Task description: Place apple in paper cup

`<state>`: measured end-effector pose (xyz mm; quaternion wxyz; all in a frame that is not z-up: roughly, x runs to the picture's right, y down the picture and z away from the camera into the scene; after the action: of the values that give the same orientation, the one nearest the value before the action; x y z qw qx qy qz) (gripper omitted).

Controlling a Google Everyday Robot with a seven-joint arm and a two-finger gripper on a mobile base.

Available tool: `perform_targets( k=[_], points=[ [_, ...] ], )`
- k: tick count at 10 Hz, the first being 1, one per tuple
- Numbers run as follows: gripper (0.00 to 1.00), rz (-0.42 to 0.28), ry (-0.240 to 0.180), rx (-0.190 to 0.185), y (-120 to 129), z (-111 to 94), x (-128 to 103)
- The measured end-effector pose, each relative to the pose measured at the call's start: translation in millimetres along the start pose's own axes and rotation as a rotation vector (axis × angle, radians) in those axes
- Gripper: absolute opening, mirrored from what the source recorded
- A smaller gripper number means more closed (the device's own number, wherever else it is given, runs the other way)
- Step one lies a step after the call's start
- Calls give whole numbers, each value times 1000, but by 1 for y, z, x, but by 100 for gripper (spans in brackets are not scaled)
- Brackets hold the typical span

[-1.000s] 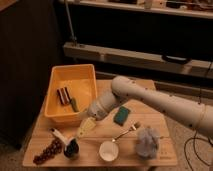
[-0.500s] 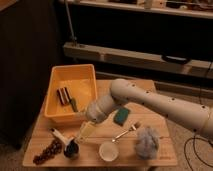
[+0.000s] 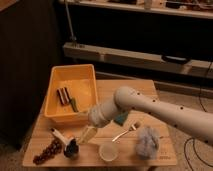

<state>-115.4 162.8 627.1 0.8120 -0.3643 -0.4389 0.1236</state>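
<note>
We hold our gripper (image 3: pixel 85 136) wide open, nothing visibly in it, near the paper cup (image 3: pixel 109 151). The cup looks empty and we cannot spot the apple, so grasping and placing remain.

hand (image 3: pixel 85 135) between bin (image 3: pixel 62 119), paper cup (image 3: pixel 108 152); passage seemingly unblocked

No writing, label, brand or number can be read anywhere, neither on the yellow bin (image 3: pixel 75 68) nor elsewhere. The gripper (image 3: pixel 82 140) hangs well above the tabletop (image 3: pixel 107 89), just before the bin's front wall, fingers (image 3: pixel 86 134) apart.
</note>
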Motion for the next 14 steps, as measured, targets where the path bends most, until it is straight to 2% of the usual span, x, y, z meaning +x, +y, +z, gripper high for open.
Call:
perform_targets(
  k=[3, 4, 6, 8, 11, 14],
  points=[
    [80, -8, 0, -1, 0, 1, -1],
    [80, -42, -1, -4, -2, -1, 0],
    [80, -180, 1, -10, -10, -10, 0],
    [80, -255, 3, -9, -15, -16, -1],
    [80, -262, 7, -9, -16, -17, -1],
    [80, -353, 65, -86, -30, 3, -1]
  ],
)
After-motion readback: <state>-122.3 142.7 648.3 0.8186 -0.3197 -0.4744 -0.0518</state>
